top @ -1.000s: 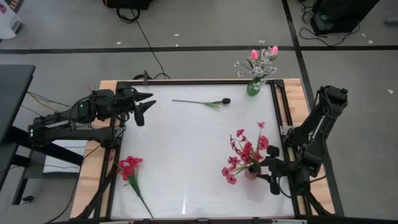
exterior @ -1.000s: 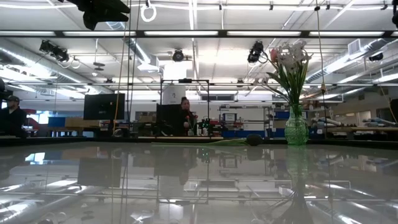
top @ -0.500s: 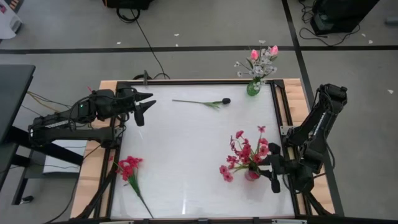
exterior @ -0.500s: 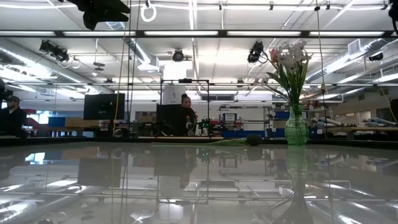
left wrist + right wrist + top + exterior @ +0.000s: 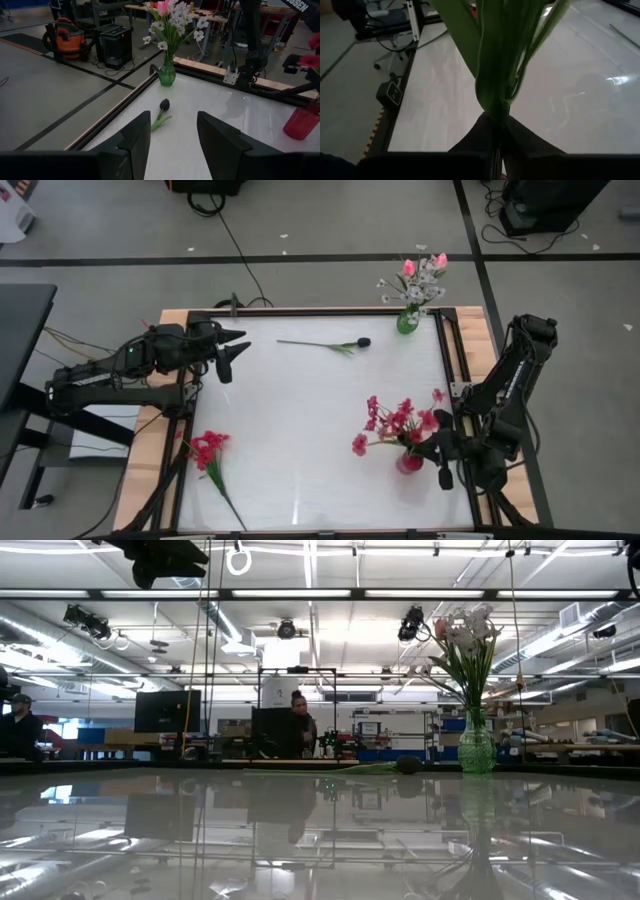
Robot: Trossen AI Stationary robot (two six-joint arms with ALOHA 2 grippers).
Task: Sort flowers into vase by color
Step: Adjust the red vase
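Observation:
A bunch of red flowers [image 5: 395, 423] stands in a red vase [image 5: 409, 463] at the near right of the table, with my right gripper [image 5: 440, 455] shut on its green stems [image 5: 495, 75]. My left gripper [image 5: 235, 350] hangs open at the far left, holding nothing. A dark-budded flower [image 5: 330, 345] lies flat near the far edge. Another red flower [image 5: 208, 450] lies flat at the near left. A green vase [image 5: 408, 322] with white and pink flowers stands at the far right corner. My right gripper pinches the gathered green stems [image 5: 494, 112] of the red flowers between its two fingers [image 5: 520, 137]. It reaches in from the table's right side, roughly level, across the stems. The stems' lower ends stay in the red vase, and the heads lean toward the table's left.
The table has a raised frame [image 5: 450, 360] along its edges. The green vase [image 5: 167, 75] and the dark-budded flower [image 5: 164, 105] lie ahead of my left gripper. There is bare white tabletop [image 5: 300, 420] in the middle.
My right gripper has risen slightly. The red vase has slid. The red flower heads have swung and now spread more toward the table's left. My left gripper has kept still.

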